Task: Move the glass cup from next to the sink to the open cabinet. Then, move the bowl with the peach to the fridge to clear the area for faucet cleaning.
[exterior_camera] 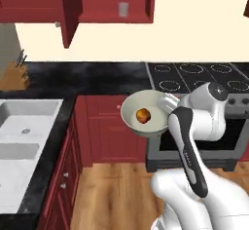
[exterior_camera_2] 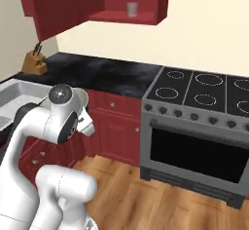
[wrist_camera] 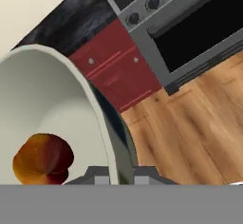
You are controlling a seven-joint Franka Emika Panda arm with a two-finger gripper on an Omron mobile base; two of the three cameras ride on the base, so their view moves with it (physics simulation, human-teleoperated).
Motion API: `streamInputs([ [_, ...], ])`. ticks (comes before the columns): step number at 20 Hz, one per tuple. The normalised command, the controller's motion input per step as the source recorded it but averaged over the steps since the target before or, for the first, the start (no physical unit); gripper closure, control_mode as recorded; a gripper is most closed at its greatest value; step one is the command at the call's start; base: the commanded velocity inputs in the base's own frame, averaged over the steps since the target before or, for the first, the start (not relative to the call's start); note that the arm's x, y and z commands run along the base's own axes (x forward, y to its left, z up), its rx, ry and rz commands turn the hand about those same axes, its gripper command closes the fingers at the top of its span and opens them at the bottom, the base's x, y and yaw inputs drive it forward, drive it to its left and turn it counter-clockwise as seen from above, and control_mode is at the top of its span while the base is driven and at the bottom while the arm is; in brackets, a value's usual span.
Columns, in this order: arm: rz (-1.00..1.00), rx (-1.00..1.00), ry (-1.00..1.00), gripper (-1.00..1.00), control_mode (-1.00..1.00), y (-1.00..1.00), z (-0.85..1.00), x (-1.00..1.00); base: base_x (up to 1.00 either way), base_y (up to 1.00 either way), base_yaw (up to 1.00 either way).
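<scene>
My gripper (wrist_camera: 118, 176) is shut on the rim of the cream-white bowl (exterior_camera: 141, 113), holding it in the air over the wooden floor, tilted, in front of the red lower cupboards. The orange-red peach (exterior_camera: 143, 116) lies inside the bowl (wrist_camera: 52, 104), and in the hand view the peach (wrist_camera: 42, 159) sits low in it. In the left base view the gripper (exterior_camera: 164, 105) grips the bowl's right edge. The glass cup (exterior_camera: 123, 9) stands on the shelf of the open cabinet (exterior_camera_2: 121, 15). The sink (exterior_camera: 29, 109) is at the left. The fridge and the faucet are out of view.
A stove (exterior_camera_2: 204, 95) with a dark oven door stands to the right, its knobs facing the aisle. The open cabinet door (exterior_camera: 69, 14) juts out overhead. A knife block (exterior_camera_2: 36, 61) sits on the black counter (exterior_camera: 87, 75). Wooden floor (exterior_camera: 112, 190) lies below.
</scene>
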Motion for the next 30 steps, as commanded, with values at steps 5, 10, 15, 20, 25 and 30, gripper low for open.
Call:
streamInputs([
  [5, 0.00, 0.00, 0.00, 1.00, 1.00, 0.00, 0.00, 0.00, 0.06, -0.58, -0.88],
  [10, 0.00, 0.00, 0.00, 1.00, 1.00, 0.00, 0.00, 0.00, 0.19, -1.00, -0.73],
  [15, 0.00, 0.00, 0.00, 1.00, 1.00, 0.00, 0.00, 0.00, -0.03, -1.00, -0.61],
  [20, 0.00, 0.00, 0.00, 1.00, 1.00, 0.00, 0.00, 0.00, -0.01, -1.00, -0.57],
  [25, 0.00, 0.00, 0.00, 1.00, 1.00, 0.00, 0.00, 0.00, 0.08, -1.00, -0.52],
  [30, 0.00, 0.00, 0.00, 1.00, 1.00, 0.00, 0.00, 0.00, 0.65, -1.00, -0.36],
])
